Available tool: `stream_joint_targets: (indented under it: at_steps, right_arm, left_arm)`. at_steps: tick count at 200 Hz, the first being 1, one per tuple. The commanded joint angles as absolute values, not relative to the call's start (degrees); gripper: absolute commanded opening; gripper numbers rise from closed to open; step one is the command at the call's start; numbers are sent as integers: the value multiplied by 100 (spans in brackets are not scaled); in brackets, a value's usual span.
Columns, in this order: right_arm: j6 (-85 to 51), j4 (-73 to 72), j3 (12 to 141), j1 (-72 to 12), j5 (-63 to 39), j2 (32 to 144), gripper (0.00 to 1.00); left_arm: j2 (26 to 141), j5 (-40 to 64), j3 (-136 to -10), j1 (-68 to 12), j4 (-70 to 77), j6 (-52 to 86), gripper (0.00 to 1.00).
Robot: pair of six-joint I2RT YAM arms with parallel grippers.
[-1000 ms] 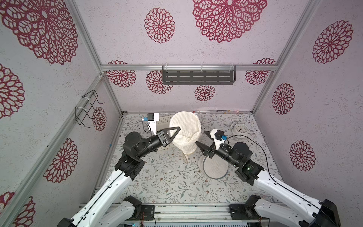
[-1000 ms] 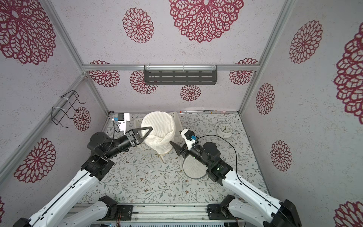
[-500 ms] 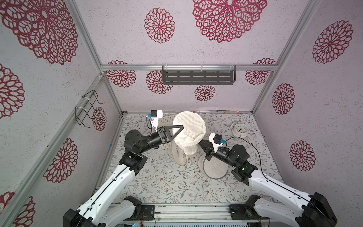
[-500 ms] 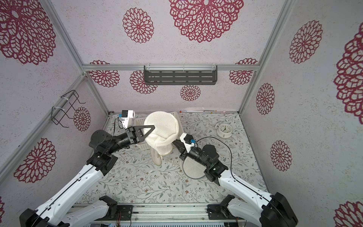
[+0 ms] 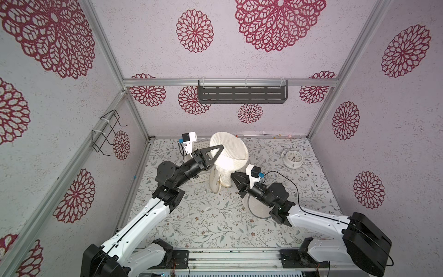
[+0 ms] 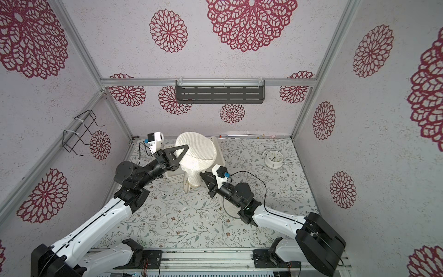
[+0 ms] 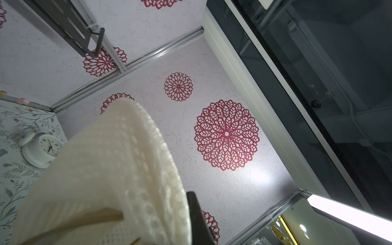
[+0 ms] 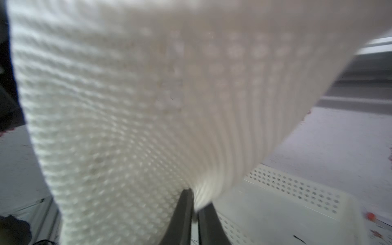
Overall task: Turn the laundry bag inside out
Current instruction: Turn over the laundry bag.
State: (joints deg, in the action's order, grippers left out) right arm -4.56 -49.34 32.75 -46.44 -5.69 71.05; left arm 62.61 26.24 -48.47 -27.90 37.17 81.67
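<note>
The laundry bag (image 5: 230, 153), a cream-white honeycomb mesh, hung above the floral-printed tabletop (image 5: 215, 215) near its rear edge, broad and rounded at the top and narrowing to a gathered neck below. The left pincer (image 5: 219, 148) was closed on the bag's upper part, its black triangular finger lying flat against the mesh in both top views. In the left wrist view the weave showed as soft raised cells with a tan strip running along its lower fold. The right pincer (image 8: 196, 201) was narrow, nipping the bag low down, where the right wrist view showed the fabric drawn into fine pleats between 2 dark fingers (image 8: 182, 212). Whether the bag's lower end touched the tabletop could not be told. Just behind it stood a white perforated plastic basket (image 5: 203, 177). A round white alarm clock (image 5: 293, 157) stood well apart toward the right wall, and a flat pale disc (image 5: 257, 209) lay under the right arm. A grey slotted shelf (image 5: 242, 94) hung on the back wall.
</note>
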Motion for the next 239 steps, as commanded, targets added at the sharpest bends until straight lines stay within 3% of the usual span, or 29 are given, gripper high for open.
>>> stream_joint_targets:
  at_steps: [1,10,20,62,103,145,170,195,222,239]
  right_arm:
    - [-156,-3983,3214,-4521,132,6243,40]
    - [74,-3526,3216,-4484,-4,5909,55]
    - [317,-2969,3270,-4435,-256,5610,64]
    - [33,-2158,3725,-4412,-1042,5069,78]
    - [-354,-1887,4537,-4421,-752,5415,80]
    - [1908,-1305,4603,-4660,-179,5544,85]
    - [3498,-1855,4187,-4700,-267,5482,86]
    - [4155,-2296,4220,-4732,-261,5781,87]
    - [4718,-3149,4191,-4870,224,6249,82]
    - [4964,-3723,4190,-4985,531,6523,69]
  left_arm:
    - [6071,1922,-4699,-2718,3570,8080,0]
    - [6031,1851,-4685,-2719,3318,7937,0]
    - [5995,1787,-4685,-2713,3094,7766,0]
    - [5934,1673,-4674,-2772,2598,7228,0]
    - [6001,2159,-5085,-2786,1809,6345,0]
    - [5956,2230,-5373,-2749,874,5914,0]
    - [6068,2392,-5710,-2728,235,5970,0]
    - [6123,2512,-5730,-2725,237,6386,0]
    - [6126,2589,-5774,-2734,227,6722,0]
    - [6130,2609,-5783,-2740,185,6932,0]
